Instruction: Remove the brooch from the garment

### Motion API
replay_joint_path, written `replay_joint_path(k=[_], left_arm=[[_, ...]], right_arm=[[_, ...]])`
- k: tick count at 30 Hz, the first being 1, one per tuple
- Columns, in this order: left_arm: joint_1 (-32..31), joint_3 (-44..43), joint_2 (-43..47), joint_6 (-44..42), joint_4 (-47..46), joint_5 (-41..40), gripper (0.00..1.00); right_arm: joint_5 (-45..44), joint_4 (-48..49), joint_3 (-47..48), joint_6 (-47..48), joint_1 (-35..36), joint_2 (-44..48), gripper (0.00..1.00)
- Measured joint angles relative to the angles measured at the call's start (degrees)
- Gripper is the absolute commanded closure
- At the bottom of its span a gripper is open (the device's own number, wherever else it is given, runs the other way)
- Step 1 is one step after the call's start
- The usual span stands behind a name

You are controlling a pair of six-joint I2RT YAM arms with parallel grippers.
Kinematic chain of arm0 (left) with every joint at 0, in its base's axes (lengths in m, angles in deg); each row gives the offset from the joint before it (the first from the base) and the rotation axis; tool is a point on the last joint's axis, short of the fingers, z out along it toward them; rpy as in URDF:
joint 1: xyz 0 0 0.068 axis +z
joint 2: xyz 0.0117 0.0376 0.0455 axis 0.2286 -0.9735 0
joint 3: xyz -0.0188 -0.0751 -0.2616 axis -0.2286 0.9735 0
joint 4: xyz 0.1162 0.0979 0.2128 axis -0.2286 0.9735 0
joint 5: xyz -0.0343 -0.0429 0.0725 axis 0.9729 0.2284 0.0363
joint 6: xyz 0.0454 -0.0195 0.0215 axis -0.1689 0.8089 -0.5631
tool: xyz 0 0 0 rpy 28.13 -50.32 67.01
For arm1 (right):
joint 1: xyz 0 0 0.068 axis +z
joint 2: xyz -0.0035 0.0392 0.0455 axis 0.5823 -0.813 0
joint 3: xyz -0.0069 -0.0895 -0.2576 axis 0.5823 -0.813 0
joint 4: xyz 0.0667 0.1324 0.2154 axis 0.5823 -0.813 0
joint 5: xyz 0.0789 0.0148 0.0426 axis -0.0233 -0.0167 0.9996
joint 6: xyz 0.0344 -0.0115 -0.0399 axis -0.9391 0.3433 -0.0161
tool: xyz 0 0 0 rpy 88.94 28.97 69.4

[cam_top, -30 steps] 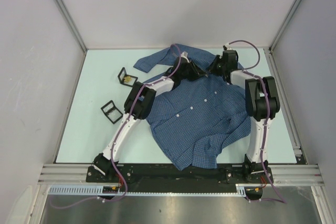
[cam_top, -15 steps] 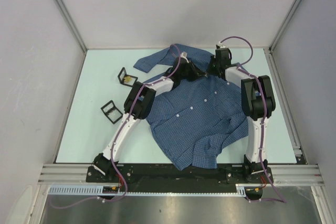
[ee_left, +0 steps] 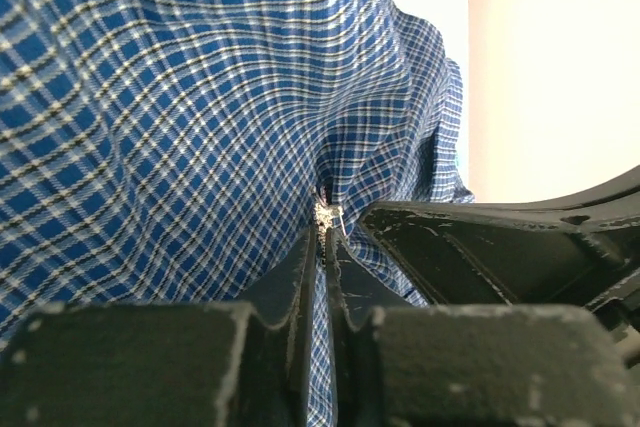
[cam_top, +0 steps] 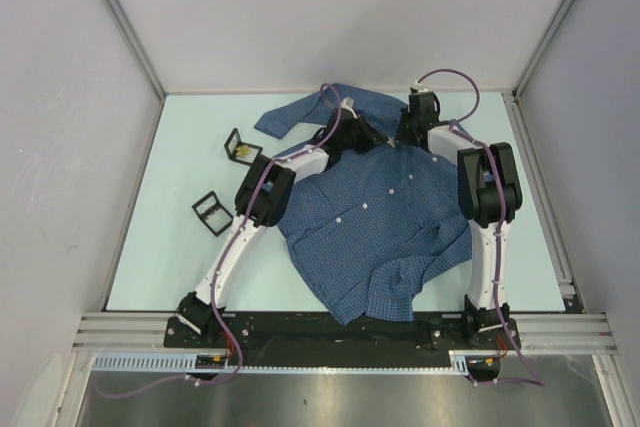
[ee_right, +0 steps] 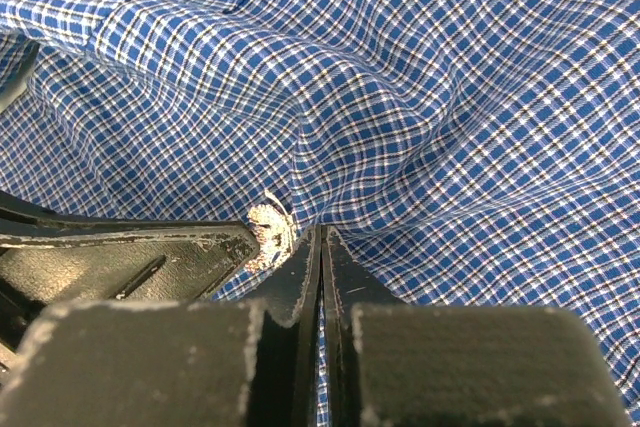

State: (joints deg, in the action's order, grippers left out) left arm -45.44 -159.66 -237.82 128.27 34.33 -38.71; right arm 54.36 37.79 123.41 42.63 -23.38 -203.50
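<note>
The garment [cam_top: 380, 217], a blue checked shirt, lies spread over the table with its collar at the far side. The brooch [ee_left: 328, 214], small and glittery, sits on a pulled-up fold near the collar. In the left wrist view my left gripper [ee_left: 328, 235] is shut on the brooch at its tips, with cloth caught between the jaws. My right gripper [ee_right: 320, 239] is shut on a fold of the garment [ee_right: 450, 97], just right of the brooch [ee_right: 268, 234]. The two grippers meet tip to tip by the collar, left gripper [cam_top: 384, 143] facing right gripper [cam_top: 398, 141].
Two small black open boxes [cam_top: 240, 150] [cam_top: 211, 213] stand on the pale table [cam_top: 160, 247] left of the shirt. One sleeve [cam_top: 290, 115] trails toward the far left. Grey walls and metal rails enclose the table on three sides.
The right gripper has turned a little in place by the collar and its jaws are shut on the cloth. The left jaws have closed down around the brooch. The shirt has stayed put.
</note>
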Motion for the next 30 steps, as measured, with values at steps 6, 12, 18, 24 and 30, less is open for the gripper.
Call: replay_joint_path(k=[6, 12, 18, 24, 30], left_arm=[[0.00, 0.00, 0.00, 0.44, -1.29, 1.16, 0.82], [0.00, -0.04, 0.00, 1.01, -1.84, 2.99, 0.81], [-0.07, -1.09, -0.02, 0.98, -1.75, 3.45, 0.86], [-0.26, -2.62, -0.04, 0.83, -0.76, 3.80, 0.91], [-0.39, -5.38, -0.48, 0.68, 0.98, 4.22, 0.76]], right_arm=[[-0.04, -0.31, 0.44, 0.68, 0.33, -0.07, 0.99], [-0.39, -0.33, 0.44, 0.83, 0.42, -0.11, 0.99], [-0.61, -0.33, 0.44, 0.83, 0.42, -0.11, 1.00], [-0.81, -0.33, 0.44, 1.20, 0.46, -0.11, 1.00], [-0.81, -0.33, 0.44, 1.68, 0.57, -0.11, 1.00]])
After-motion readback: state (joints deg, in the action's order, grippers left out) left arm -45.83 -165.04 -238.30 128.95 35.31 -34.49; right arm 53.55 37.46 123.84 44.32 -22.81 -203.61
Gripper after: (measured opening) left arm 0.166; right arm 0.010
